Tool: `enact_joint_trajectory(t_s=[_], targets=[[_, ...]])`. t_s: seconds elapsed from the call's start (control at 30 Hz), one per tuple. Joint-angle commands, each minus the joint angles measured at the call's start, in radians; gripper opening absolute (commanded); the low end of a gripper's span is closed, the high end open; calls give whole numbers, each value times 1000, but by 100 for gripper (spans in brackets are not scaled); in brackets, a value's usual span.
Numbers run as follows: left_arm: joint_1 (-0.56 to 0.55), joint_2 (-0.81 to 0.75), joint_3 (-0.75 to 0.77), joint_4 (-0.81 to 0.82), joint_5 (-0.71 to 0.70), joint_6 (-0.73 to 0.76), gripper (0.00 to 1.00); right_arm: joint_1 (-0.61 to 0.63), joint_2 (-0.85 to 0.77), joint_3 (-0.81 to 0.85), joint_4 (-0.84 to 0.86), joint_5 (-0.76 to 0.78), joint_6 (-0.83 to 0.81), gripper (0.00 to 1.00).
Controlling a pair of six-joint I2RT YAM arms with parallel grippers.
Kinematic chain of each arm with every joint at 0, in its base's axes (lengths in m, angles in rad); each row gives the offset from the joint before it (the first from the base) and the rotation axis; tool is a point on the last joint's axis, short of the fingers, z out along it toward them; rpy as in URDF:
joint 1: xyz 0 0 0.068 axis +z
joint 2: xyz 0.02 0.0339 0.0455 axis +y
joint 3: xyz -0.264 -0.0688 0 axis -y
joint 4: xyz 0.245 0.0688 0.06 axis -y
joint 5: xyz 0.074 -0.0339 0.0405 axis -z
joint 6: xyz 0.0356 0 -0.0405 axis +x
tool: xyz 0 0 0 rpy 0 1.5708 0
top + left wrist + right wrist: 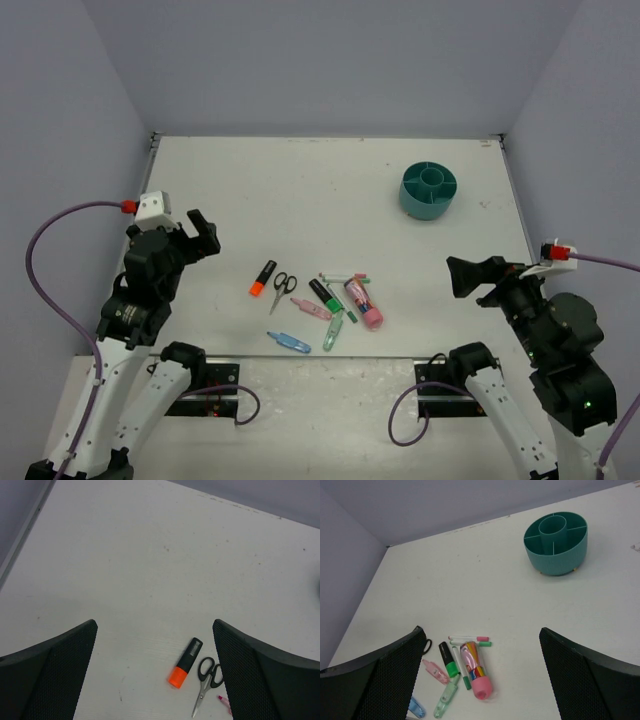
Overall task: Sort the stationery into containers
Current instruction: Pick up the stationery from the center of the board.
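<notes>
Left hand (203, 233) spread, empty, hovering left of the orange highlighter (263, 278); right hand (467, 279) spread too, empty, well nearer than the organizer (425, 206) far right.

The left arm rises from its base at the near edge, elbow bent, wrist angled forward and inward. The left gripper (205, 232) hangs raised with its jaws spread wide and nothing between them; in its wrist view the two dark, textured fingers (60, 670) stand far apart. The right arm is folded likewise, its wrist turned inward to the left. The right gripper (468, 280) is also fully spread and empty, with its fingers (590, 675) set wide.
</notes>
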Motion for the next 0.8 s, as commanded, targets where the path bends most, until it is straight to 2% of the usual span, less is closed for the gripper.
enact_joint_trajectory(t_s=[0.0, 0.17, 0.23, 0.43, 0.53, 0.63, 0.73, 0.77], targets=[[-7, 11, -1, -7, -42, -21, 100, -3, 10, 5, 6, 13, -21, 99], [-6, 23, 3, -38, -95, -69, 100, -3, 3, -3, 8, 0, -27, 99], [-6, 25, 4, -88, -132, -193, 100, -3, 1, -4, 8, -22, -29, 99], [-6, 61, 7, -64, 14, -254, 100, -4, 14, -4, -18, -46, -16, 99], [-21, 173, 34, -54, 90, -358, 100, -3, 46, -9, -46, -53, -3, 99], [-278, 281, 23, 16, -75, -571, 100, -2, 69, -34, -45, -101, -10, 99], [-631, 482, 155, -57, -364, -735, 100, -3, 73, -42, -53, -120, -4, 99], [-687, 562, 209, -91, -393, -773, 100, -3, 71, -42, -56, -118, -3, 99]])
